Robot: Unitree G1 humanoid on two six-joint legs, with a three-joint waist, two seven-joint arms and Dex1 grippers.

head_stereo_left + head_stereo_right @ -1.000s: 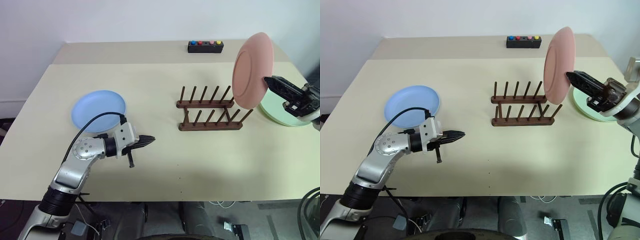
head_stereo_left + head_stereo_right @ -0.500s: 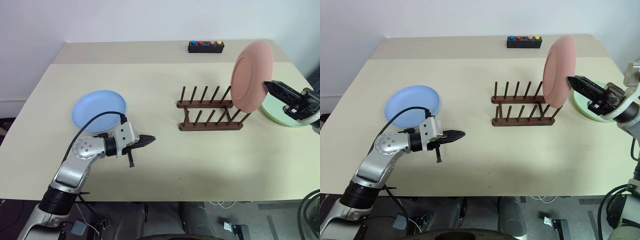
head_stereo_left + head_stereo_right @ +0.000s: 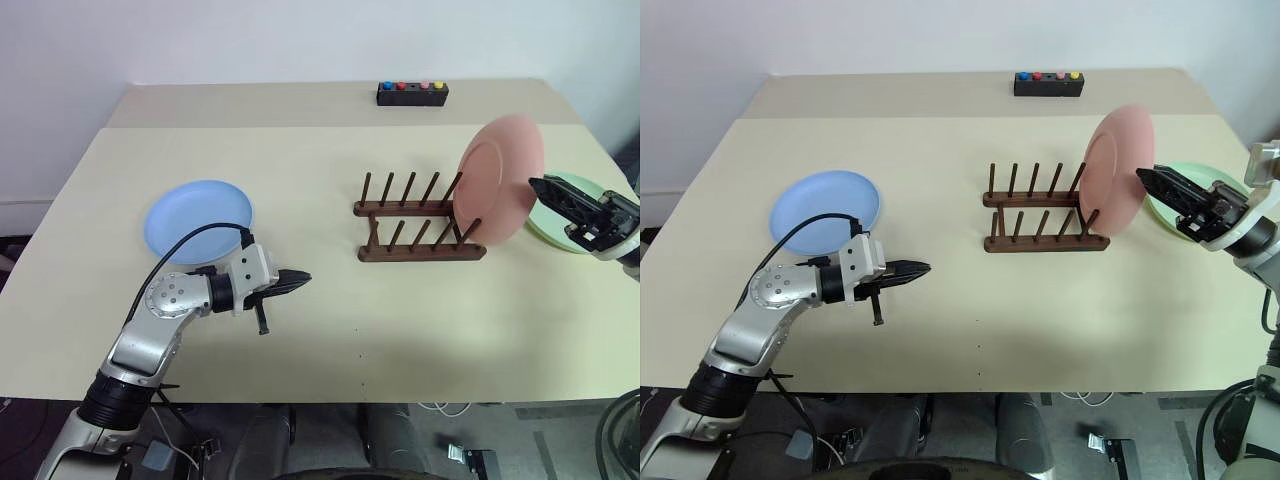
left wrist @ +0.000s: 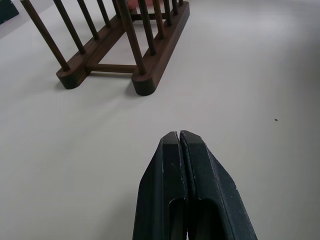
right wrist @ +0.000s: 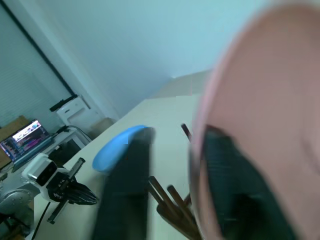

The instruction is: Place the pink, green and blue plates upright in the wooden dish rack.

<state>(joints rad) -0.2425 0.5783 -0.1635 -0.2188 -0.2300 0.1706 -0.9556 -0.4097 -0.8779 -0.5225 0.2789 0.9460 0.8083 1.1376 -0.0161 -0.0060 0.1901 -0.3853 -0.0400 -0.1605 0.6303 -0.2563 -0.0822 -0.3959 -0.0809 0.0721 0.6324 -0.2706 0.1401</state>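
Observation:
The pink plate [image 3: 500, 180] stands on edge in the right end of the wooden dish rack [image 3: 415, 230]. My right gripper [image 3: 537, 184] is at its right rim, open, one finger on each side of the rim [image 5: 200, 165] with a gap showing. The green plate [image 3: 556, 232] lies flat on the table beneath that gripper, partly hidden by it. At the left, the blue plate [image 3: 198, 220] lies flat. My left gripper [image 3: 300, 280] hovers shut and empty in front of it, pointing toward the rack [image 4: 125, 55].
A black box with coloured buttons [image 3: 411, 93] sits at the table's far edge behind the rack. The rack's other peg slots, left of the pink plate, hold nothing. Bare tabletop [image 3: 400, 330] lies between the left gripper and the rack.
The pink plate came down and tipped into the rack's right end. My right gripper sank with it and its fingers parted. The left arm kept still.

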